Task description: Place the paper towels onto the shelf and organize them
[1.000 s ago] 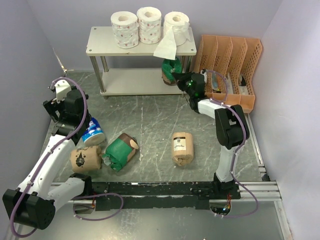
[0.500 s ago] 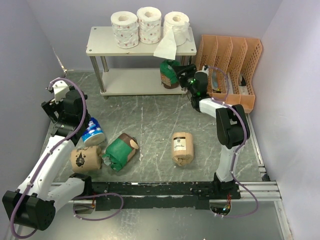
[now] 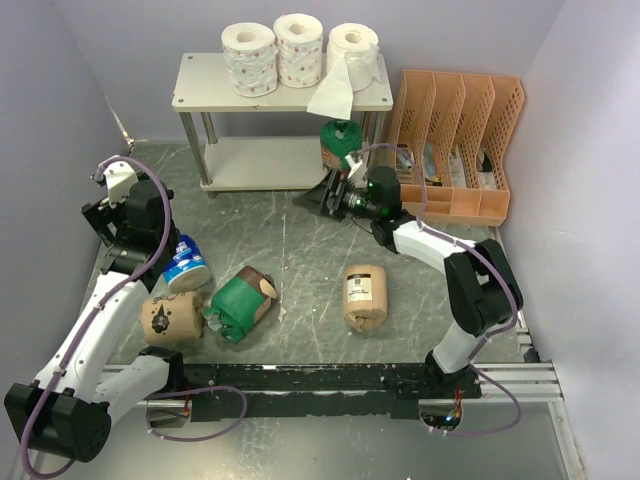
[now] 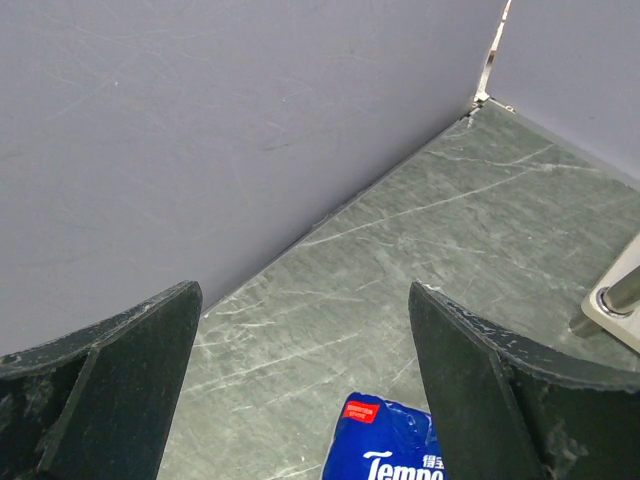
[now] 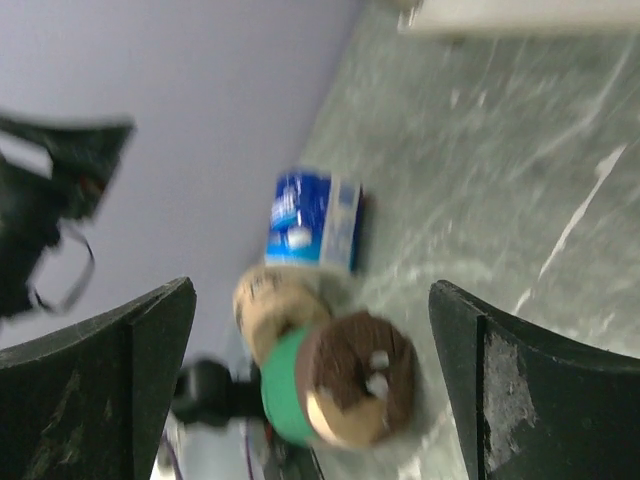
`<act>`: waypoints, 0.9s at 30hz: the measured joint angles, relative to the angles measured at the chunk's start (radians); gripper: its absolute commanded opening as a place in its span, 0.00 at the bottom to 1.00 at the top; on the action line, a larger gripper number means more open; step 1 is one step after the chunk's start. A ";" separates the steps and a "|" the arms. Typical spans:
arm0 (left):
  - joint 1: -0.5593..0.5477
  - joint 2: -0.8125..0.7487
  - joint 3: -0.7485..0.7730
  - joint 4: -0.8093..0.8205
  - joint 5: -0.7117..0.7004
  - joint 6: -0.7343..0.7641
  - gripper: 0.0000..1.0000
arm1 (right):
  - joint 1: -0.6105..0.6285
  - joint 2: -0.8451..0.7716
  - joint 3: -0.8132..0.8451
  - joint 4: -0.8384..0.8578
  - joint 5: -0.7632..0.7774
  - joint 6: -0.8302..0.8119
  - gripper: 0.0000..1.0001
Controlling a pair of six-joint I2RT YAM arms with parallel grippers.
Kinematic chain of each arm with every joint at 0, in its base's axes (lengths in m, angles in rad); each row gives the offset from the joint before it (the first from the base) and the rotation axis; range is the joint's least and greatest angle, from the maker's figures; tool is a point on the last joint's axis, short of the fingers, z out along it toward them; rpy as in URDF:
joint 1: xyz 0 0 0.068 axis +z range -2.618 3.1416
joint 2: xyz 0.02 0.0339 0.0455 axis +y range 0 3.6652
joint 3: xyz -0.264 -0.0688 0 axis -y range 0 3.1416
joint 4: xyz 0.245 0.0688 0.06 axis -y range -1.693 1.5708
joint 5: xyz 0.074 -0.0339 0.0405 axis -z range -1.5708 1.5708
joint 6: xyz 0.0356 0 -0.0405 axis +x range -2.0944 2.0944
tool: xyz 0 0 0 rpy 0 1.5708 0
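Observation:
Three white paper towels (image 3: 298, 48) stand on the shelf's (image 3: 205, 95) top board, and a loose sheet hangs from the right one. A green-wrapped roll (image 3: 341, 146) stands upright at the right end of the lower board. My right gripper (image 3: 330, 197) (image 5: 310, 300) is open and empty just in front of it, facing left. On the floor lie a blue roll (image 3: 185, 262) (image 4: 390, 445) (image 5: 310, 220), a tan roll (image 3: 172, 317) (image 5: 262, 300), a green roll (image 3: 240, 302) (image 5: 340, 385) and another tan roll (image 3: 364, 295). My left gripper (image 3: 108, 222) (image 4: 303, 300) hangs open above the blue roll.
An orange slotted file organizer (image 3: 455, 140) stands right of the shelf. Grey walls close in at the left (image 4: 200, 130), back and right. A shelf post foot (image 4: 620, 300) shows at the right edge of the left wrist view. The right wrist view is blurred.
My right gripper opened, let go of the green roll on the lower board and drew back from the shelf, swinging to face left. The left arm barely moved.

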 measured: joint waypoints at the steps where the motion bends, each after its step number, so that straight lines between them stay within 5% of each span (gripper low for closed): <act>1: 0.000 -0.002 0.000 0.000 0.000 0.000 0.96 | 0.008 0.015 0.001 -0.021 -0.069 -0.039 1.00; 6: 0.000 -0.005 0.000 0.000 0.002 0.000 0.96 | 0.016 0.101 0.009 -0.190 -0.298 -0.253 1.00; 14: 0.002 -0.011 0.000 0.000 0.003 0.000 0.96 | 0.217 0.019 -0.036 -0.476 -0.298 -0.689 1.00; 27: 0.005 -0.011 0.000 0.000 0.018 -0.003 0.96 | 0.284 0.040 0.021 -0.462 -0.164 -0.816 1.00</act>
